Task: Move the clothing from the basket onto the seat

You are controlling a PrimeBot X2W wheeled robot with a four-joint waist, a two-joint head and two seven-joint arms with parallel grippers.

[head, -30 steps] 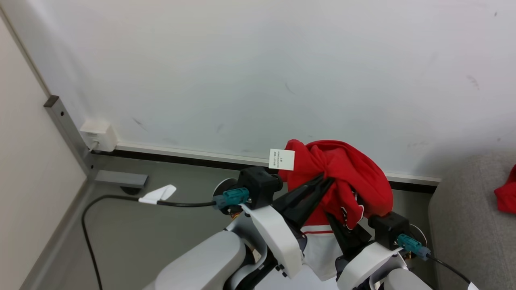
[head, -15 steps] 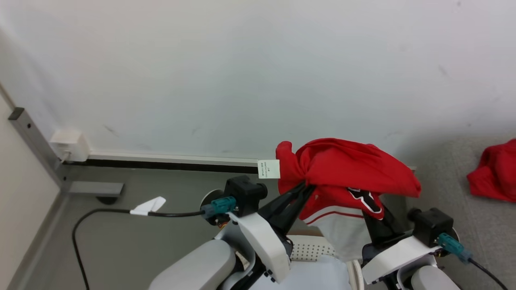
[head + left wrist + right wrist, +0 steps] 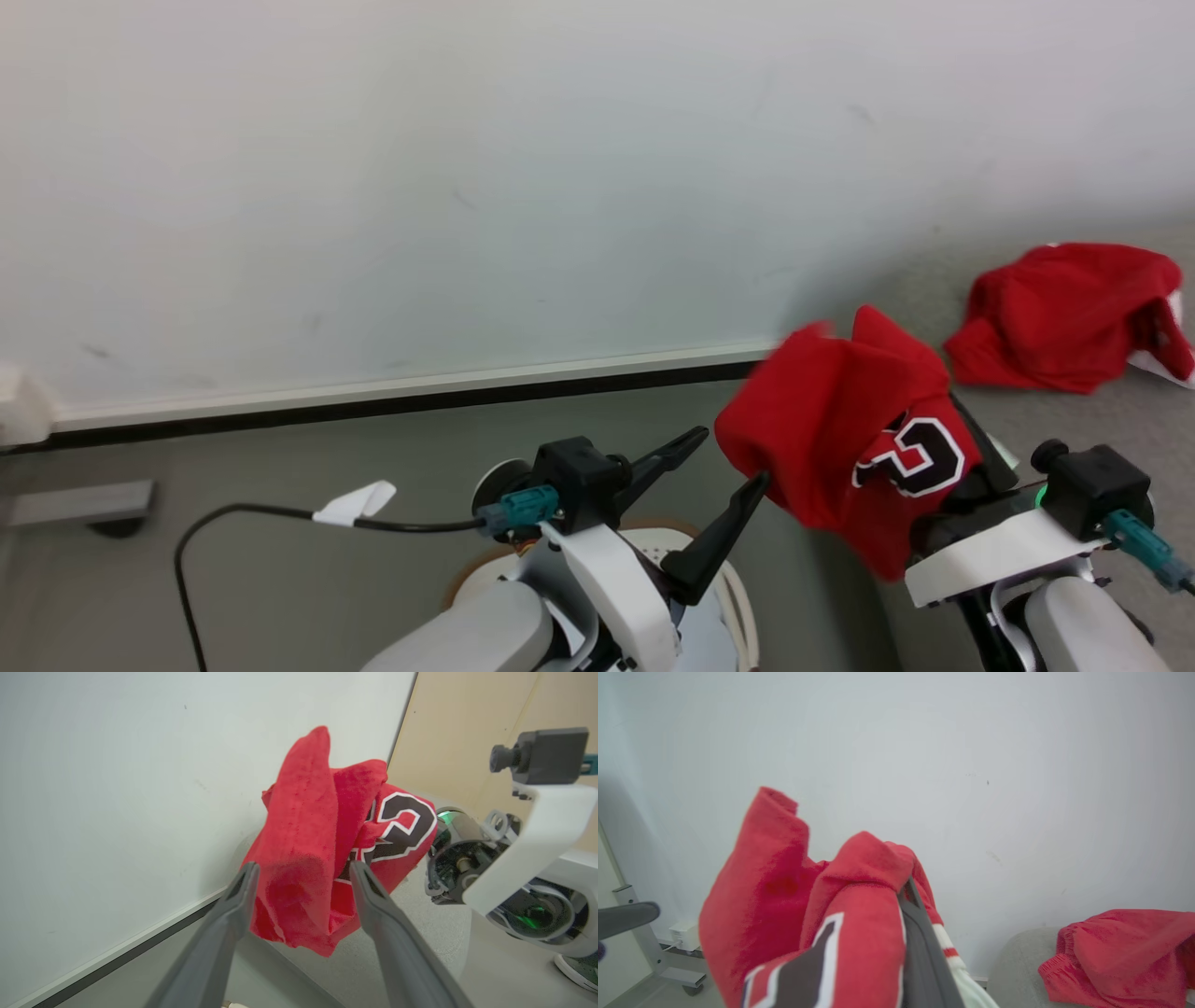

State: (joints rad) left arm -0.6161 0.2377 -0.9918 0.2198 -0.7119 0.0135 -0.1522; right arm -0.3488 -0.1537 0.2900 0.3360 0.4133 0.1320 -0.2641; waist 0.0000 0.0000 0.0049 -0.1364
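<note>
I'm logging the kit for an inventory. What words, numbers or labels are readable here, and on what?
"2": black numeral outlined in white on the lifted red garment; folds hide any further figure.
White tag on the black cable: no print readable.
Second red garment on the seat: no lettering visible.

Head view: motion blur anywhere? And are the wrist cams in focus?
Head view: the jersey smears along its upper left edge, wall soft too. Left wrist view: number crisp, own fingers soft. Right wrist view: jersey close to the lens is blurred.
</note>
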